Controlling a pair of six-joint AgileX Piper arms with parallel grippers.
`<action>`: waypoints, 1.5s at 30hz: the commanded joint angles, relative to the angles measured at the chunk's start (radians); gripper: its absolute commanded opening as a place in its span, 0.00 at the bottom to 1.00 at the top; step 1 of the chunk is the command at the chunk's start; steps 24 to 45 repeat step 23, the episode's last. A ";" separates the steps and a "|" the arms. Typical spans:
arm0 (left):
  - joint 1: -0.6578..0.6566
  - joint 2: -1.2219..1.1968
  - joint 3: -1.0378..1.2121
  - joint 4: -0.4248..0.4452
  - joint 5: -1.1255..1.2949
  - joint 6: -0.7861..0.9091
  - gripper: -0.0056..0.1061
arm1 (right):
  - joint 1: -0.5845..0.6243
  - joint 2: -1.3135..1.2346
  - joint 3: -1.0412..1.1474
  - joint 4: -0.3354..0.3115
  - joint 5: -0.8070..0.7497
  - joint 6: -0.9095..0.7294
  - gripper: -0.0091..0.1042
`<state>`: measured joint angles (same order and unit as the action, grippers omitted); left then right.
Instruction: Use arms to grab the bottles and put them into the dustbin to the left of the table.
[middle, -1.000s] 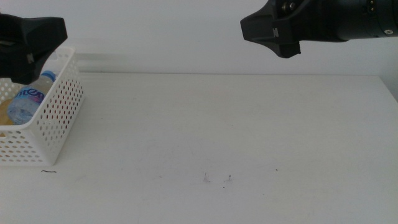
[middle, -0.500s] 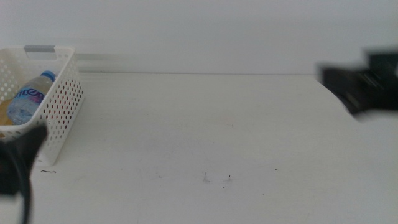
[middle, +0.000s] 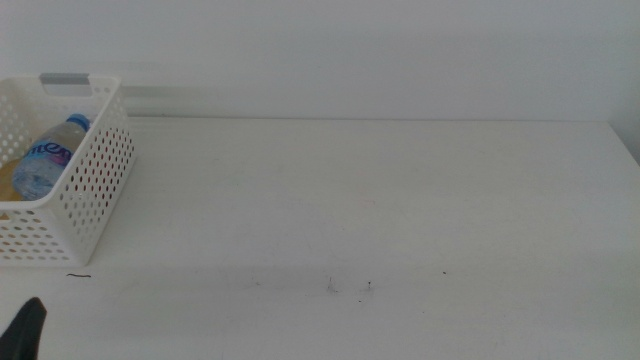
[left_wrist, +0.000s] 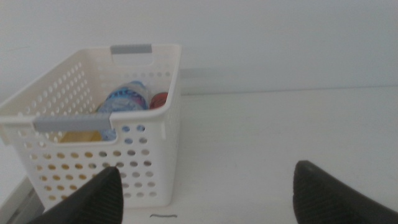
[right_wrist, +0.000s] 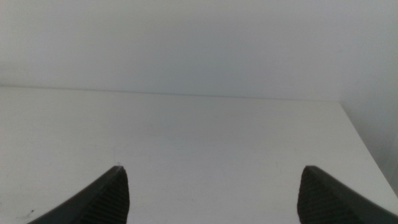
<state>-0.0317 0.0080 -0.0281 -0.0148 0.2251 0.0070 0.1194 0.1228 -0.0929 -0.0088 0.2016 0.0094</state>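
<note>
The white perforated dustbin (middle: 85, 190) stands at the table's left edge; it also shows in the left wrist view (left_wrist: 149, 155). Inside lie the clear water bottle (middle: 45, 160) with blue label, also in the left wrist view (left_wrist: 124, 99), the yellow tea bottle (left_wrist: 78, 135) and the red soda can (left_wrist: 159, 99). My left gripper (left_wrist: 208, 193) is open and empty, low in front of the dustbin; only a dark tip (middle: 25, 330) shows at the middle view's bottom left corner. My right gripper (right_wrist: 214, 196) is open and empty over the bare table (middle: 380, 200), out of the middle view.
A few small dark specks (middle: 350, 287) mark the tabletop near the front. A white wall stands behind the table. The table's right edge (right_wrist: 367, 149) shows in the right wrist view.
Both arms have drawn back: the left one dropped from over the dustbin to the bottom left corner, the right one left the middle view to the right.
</note>
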 joint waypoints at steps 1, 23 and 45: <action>0.002 -0.008 0.028 -0.008 -0.059 -0.007 0.89 | -0.010 -0.069 0.053 -0.008 -0.016 -0.003 0.80; 0.002 -0.008 0.028 -0.007 -0.043 -0.007 0.89 | -0.020 -0.123 0.093 -0.012 -0.041 -0.003 0.80; 0.002 -0.008 0.028 -0.007 -0.043 -0.007 0.89 | -0.020 -0.123 0.093 -0.012 -0.041 -0.003 0.80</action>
